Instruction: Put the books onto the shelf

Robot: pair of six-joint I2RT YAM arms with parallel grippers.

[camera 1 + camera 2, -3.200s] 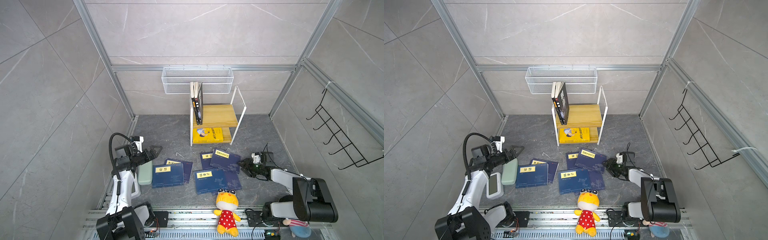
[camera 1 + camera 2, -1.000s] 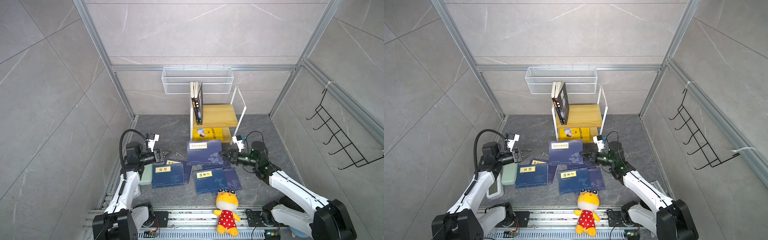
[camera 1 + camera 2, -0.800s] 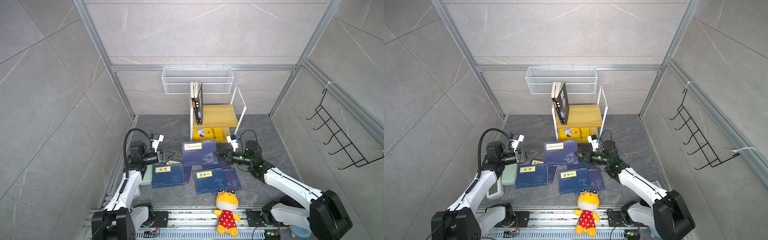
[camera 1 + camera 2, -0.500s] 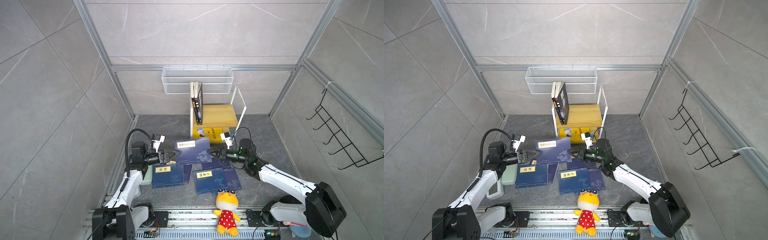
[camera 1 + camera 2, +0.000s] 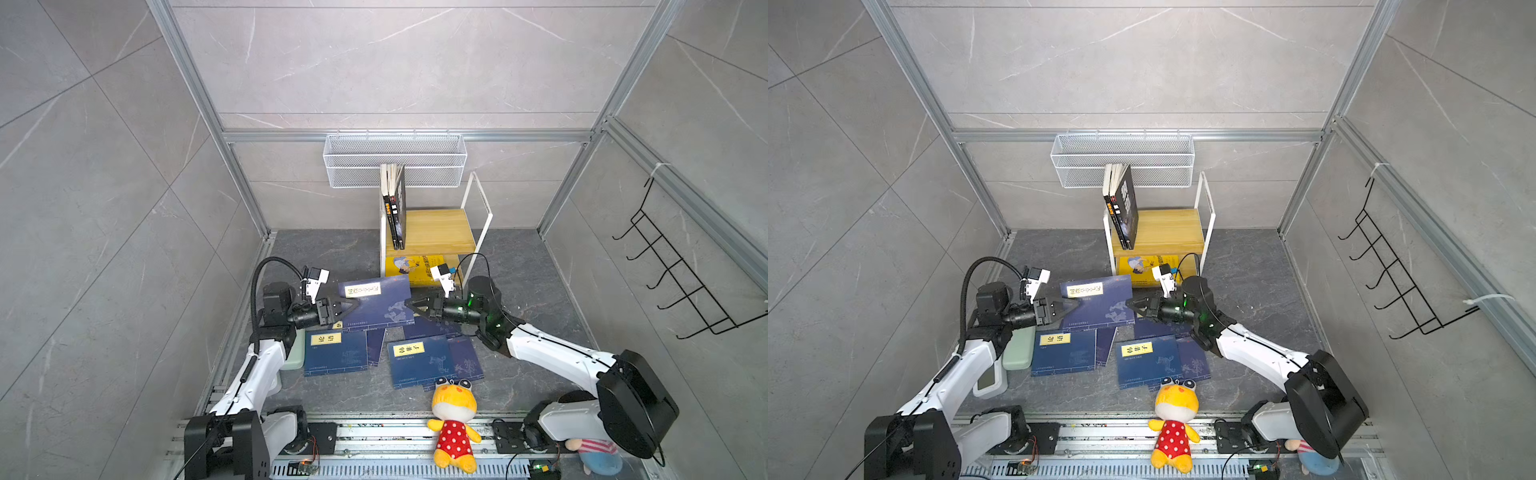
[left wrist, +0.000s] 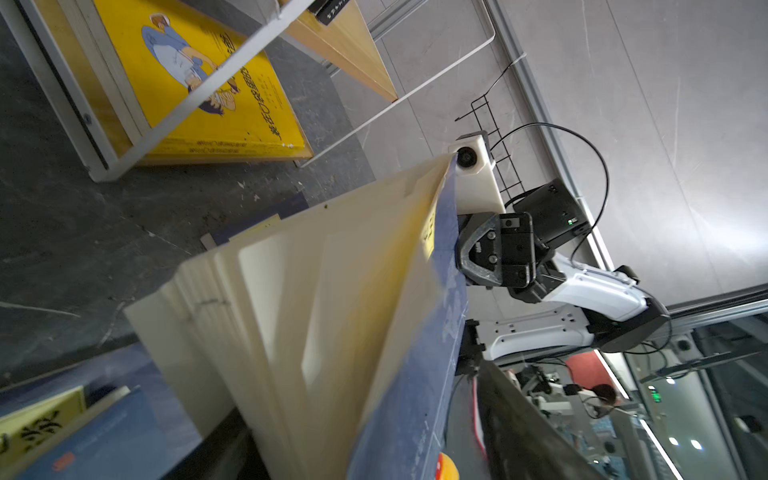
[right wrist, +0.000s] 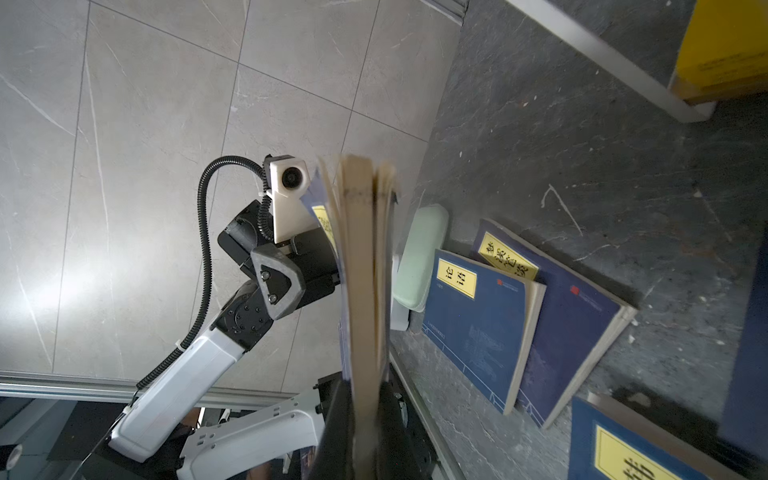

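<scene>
Grey worktop [image 5: 332, 253] below, the right fingers [image 5: 412, 305] pinch shut on the right edge of the lifted navy book [image 5: 380, 307]; the left fingers [image 5: 347, 303] gape wide around its left edge. Best to close left firmly before right lets go, then carry it to the shelf [image 5: 436, 232] behind.

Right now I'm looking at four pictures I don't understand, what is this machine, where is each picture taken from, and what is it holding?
It is two white robot arms on a grey floor. Two pictures look down from overhead; the other two come from a camera on each wrist. The right claw is shut on a navy book, lifted off the floor; the left claw stands open around its opposite edge. More navy books and a plush toy lie nearby. The shelf behind holds a yellow book and standing dark books.
</scene>
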